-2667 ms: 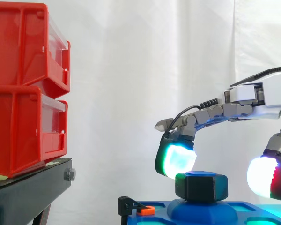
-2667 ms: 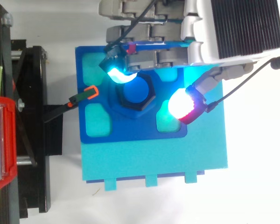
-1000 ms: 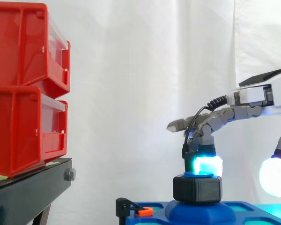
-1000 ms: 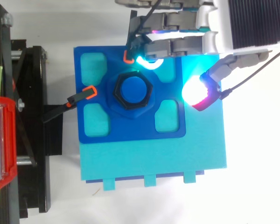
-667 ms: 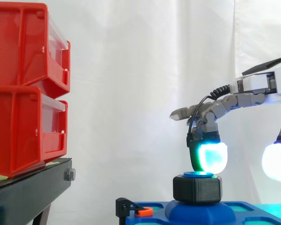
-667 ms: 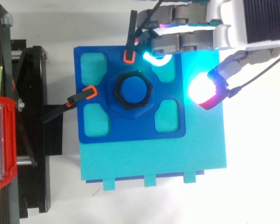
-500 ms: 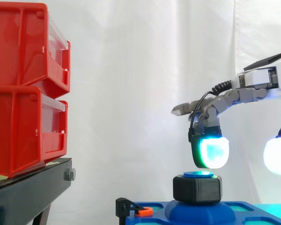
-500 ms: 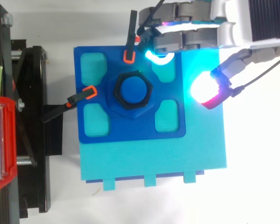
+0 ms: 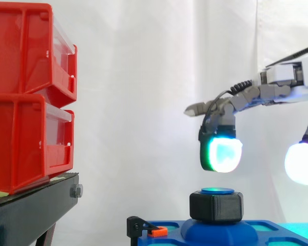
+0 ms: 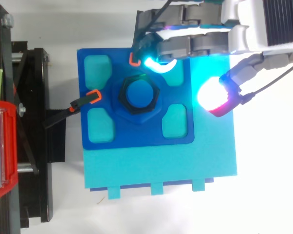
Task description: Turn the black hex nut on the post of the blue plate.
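- Black hex nut point(image 9: 216, 206) is seen in the side view seated low on the post point(image 9: 217, 190), whose blue top stands just proud of it, above the raised boss of the blue plate point(image 9: 164, 239).
- The hand point(image 9: 256, 95) is held above it with fingers spread and nothing gripped. A cyan-glowing fingertip point(image 9: 223, 155) hangs clear of the nut's top, and the white-and-red thumb pad point(image 9: 301, 163) is kept well off to the right.
- Red bins point(image 9: 31, 92) on a black stand point(image 9: 36, 205) are set well apart at the left.
- In the top view the nut point(image 10: 122, 100) is found ringing the post point(image 10: 138, 93) at the middle of the plate point(image 10: 136, 136), between four teal pockets point(image 10: 101, 130).
- The hand point(image 10: 200, 44) is spread here too: the cyan pad lies just beyond the nut's far rim and the thumb pad lies past the right-hand pockets, neither touching.
- Orange-tipped clamps point(image 10: 94, 96) are pressed on the plate, so it is judged fixed against twisting.
- The nut is judged rigid, light and matt, probably printed plastic. It is best taken by two opposite flats, pad against pad, since a touch on the corners or top face would likely slip.
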Action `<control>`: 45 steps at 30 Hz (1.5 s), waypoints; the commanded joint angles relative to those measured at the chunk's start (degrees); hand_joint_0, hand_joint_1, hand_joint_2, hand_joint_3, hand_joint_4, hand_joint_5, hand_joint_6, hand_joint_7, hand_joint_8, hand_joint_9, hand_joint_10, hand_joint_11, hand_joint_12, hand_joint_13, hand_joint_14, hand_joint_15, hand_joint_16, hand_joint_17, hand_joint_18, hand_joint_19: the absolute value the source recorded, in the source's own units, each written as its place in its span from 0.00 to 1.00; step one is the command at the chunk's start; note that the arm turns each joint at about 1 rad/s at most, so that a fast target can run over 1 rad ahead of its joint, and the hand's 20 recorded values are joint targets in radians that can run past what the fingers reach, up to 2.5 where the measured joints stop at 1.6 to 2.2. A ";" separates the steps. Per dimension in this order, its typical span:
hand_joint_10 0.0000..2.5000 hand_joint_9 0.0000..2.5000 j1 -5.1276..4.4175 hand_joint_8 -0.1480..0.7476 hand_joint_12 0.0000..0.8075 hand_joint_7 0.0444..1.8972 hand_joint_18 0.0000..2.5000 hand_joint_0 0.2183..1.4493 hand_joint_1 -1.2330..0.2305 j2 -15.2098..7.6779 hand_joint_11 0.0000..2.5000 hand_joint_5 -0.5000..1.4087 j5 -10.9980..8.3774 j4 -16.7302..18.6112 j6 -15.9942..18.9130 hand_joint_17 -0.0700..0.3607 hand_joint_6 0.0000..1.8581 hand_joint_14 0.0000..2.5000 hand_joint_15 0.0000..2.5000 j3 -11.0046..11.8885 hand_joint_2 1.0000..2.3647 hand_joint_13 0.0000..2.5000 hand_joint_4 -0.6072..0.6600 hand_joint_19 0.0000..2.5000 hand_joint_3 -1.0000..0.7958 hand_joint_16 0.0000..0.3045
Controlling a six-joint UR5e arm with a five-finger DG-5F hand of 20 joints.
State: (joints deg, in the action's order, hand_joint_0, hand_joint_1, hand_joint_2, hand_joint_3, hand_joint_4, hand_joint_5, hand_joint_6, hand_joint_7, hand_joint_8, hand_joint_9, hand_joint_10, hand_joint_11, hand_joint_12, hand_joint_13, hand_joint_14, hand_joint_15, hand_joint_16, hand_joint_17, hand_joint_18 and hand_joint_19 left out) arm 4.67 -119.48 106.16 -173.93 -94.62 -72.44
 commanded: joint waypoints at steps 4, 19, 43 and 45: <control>0.06 0.04 -0.80 0.18 0.30 0.48 0.06 0.20 0.35 -0.06 0.18 0.13 -0.78 4.21 3.66 0.35 0.27 0.00 0.02 0.02 0.00 0.03 0.64 0.09 0.28 0.12; 0.04 0.04 -3.61 0.13 0.28 0.45 0.05 0.23 0.31 -1.37 0.21 0.11 -4.20 8.52 6.29 0.34 0.27 0.00 0.02 -0.07 0.00 0.02 0.57 0.09 0.28 0.11; 0.16 0.01 -4.49 0.17 0.27 0.44 0.06 0.19 0.26 -4.36 0.16 0.11 -4.47 12.65 9.19 0.34 0.27 0.00 0.02 -0.07 0.00 0.01 0.59 0.08 0.28 0.11; 0.16 0.01 -4.58 0.17 0.27 0.45 0.06 0.19 0.27 -4.36 0.17 0.11 -4.47 12.47 9.19 0.34 0.27 0.00 0.02 -0.07 0.00 0.01 0.60 0.08 0.28 0.11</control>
State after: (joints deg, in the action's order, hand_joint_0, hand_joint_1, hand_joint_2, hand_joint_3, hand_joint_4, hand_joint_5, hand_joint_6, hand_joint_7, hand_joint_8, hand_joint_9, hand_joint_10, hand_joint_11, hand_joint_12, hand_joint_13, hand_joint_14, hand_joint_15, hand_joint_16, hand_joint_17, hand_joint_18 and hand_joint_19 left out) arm 0.14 -123.84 101.69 -161.35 -85.44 -72.50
